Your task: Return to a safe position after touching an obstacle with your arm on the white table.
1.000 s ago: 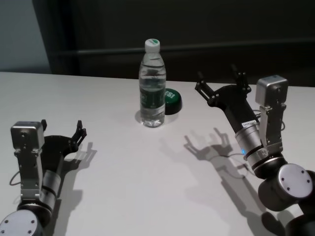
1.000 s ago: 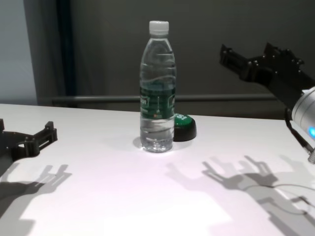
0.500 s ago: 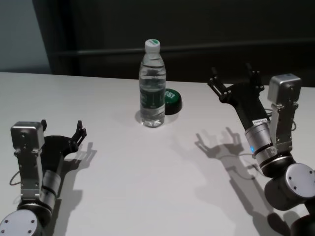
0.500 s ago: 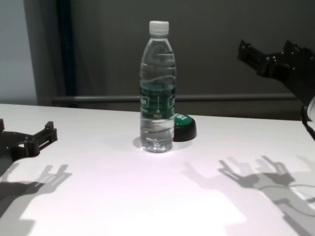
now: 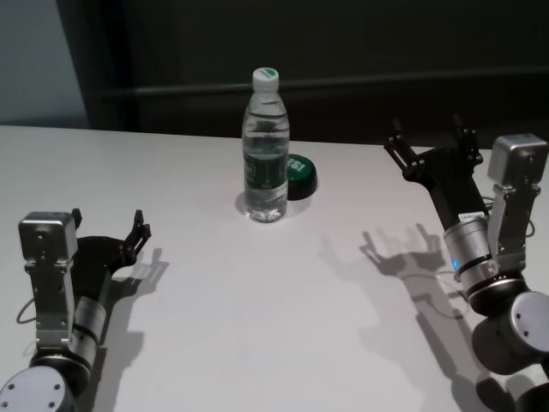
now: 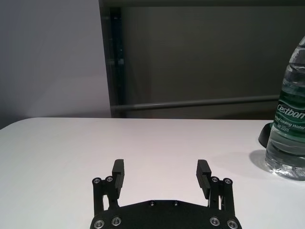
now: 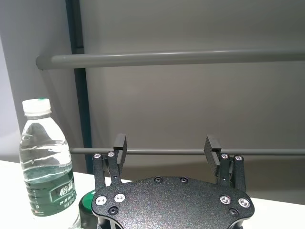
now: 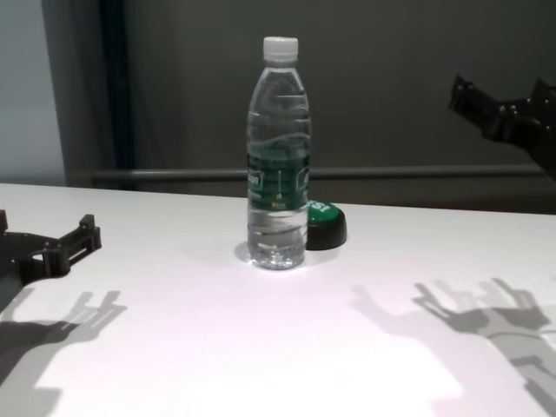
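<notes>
Since the earlier frame, the right gripper (image 5: pixel 431 148) has retreated rightward from the bottle (image 5: pixel 266 150), fingers spread and empty. Upright on the white table (image 5: pixel 257 326), the bottle stands well apart to that gripper's left; the left gripper (image 5: pixel 120 232) is parked, also spread.

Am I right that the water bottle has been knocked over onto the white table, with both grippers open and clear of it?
Not quite: the water bottle stands upright on the white table, as the head view shows. The left gripper and right gripper are indeed open and clear of it.
</notes>
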